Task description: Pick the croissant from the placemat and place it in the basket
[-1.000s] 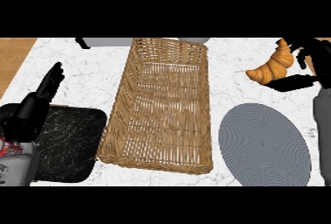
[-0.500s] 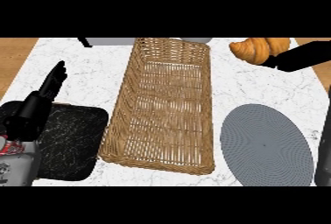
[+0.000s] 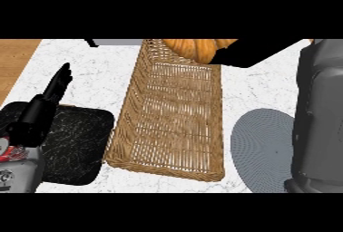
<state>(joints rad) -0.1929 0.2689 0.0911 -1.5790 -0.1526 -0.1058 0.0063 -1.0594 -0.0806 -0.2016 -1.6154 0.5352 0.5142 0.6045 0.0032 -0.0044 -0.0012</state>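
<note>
The croissant (image 3: 191, 49) is at 12 o'clock, cut by the top edge of the view, over the far end of the basket (image 3: 171, 118). The right hand (image 3: 251, 52) comes in from 1 o'clock and is closed on the croissant's right side, hiding that part of it. The basket's floor shows bare weave all the way from under the croissant to the near rim at 6 o'clock.

The basket runs lengthwise from 12 to 6 o'clock through the middle of the counter (image 3: 100, 77). There is bare marble along both of its long sides. At 4 o'clock the grey placemat (image 3: 264, 149) lies flat, just beside the basket's right wall. The right forearm (image 3: 321, 113) fills the 3 o'clock edge and covers the placemat's outer side.

At 8 o'clock a dark mat (image 3: 77, 136) sits with its corner close to the basket's near left corner. The left hand (image 3: 40, 113) rests above it at 9 o'clock, with straight fingers pointing toward 12 and nothing in them. A wooden strip (image 3: 17, 63) borders the counter at 10 o'clock. A grey object (image 3: 120, 42) touches the top edge at 11 o'clock.
</note>
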